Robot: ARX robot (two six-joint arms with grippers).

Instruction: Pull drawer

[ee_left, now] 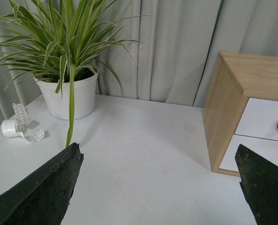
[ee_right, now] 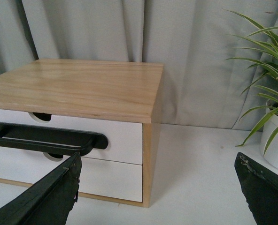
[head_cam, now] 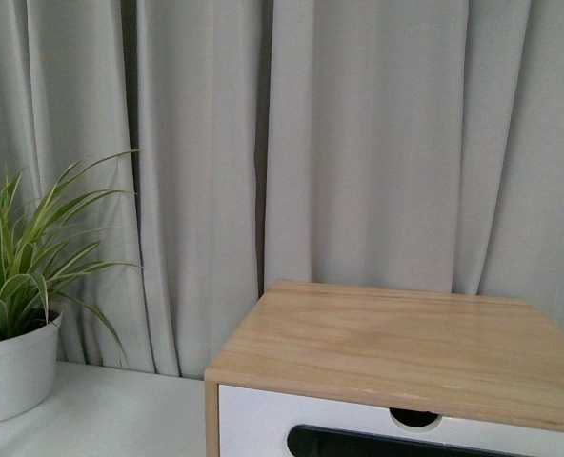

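The drawer [ee_right: 115, 133] is the upper white panel of a light wooden cabinet [ee_right: 82, 86], with a long black bar handle [ee_right: 45, 138] and a half-round notch [head_cam: 414, 417] in its top edge. It sits flush in the cabinet. In the front view only its top strip [head_cam: 253, 414] and handle [head_cam: 358, 443] show. My right gripper [ee_right: 158, 161] hangs open in front of the cabinet's corner, apart from the handle. My left gripper [ee_left: 158, 154] is open over the white table, with the cabinet [ee_left: 228, 108] off to one side. Neither holds anything.
A second white drawer front [ee_right: 111, 176] lies below the first. A potted spider plant [ee_left: 66, 93] stands on the white table [ee_left: 143, 140], with a curl of white tape [ee_left: 19, 126] beside it. Another plant [ee_right: 275, 126] stands on the cabinet's other side. Grey curtains [head_cam: 358, 143] hang behind.
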